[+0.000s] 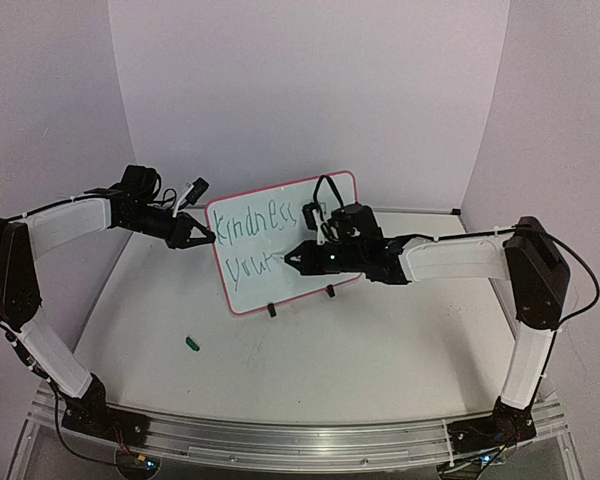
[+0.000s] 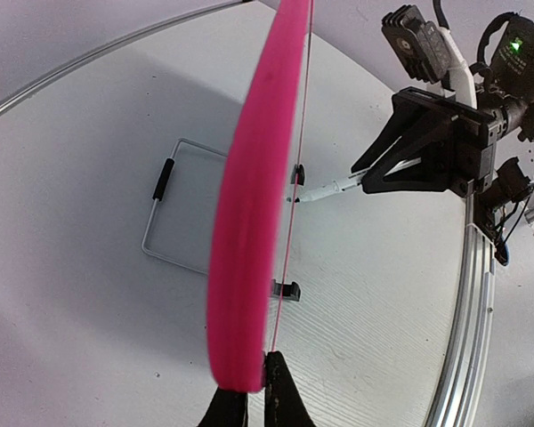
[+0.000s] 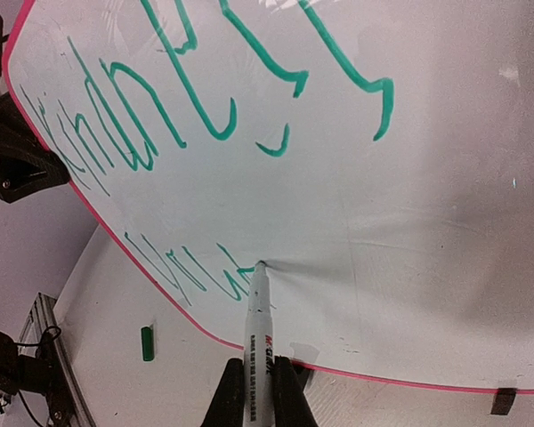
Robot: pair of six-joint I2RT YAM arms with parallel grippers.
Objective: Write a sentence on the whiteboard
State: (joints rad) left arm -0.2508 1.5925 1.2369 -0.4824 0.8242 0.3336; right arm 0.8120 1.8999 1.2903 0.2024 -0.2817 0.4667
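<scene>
We see the left gripper [image 1: 202, 237] pinching the whiteboard [image 1: 280, 290] by its edge, upright mid-way across the table [image 1: 380, 345]. The right gripper [image 1: 292, 260] squeezes the marker [image 3: 256, 325], its tip on the second row of the sentence [image 1: 252, 226]. Push too hard and the board could tip back or twist, wrecking the stroke.

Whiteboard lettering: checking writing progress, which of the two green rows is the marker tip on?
The lower row, beginning "You": the marker tip rests at its right end. The upper row, "Kindness", lies well above it.
</scene>
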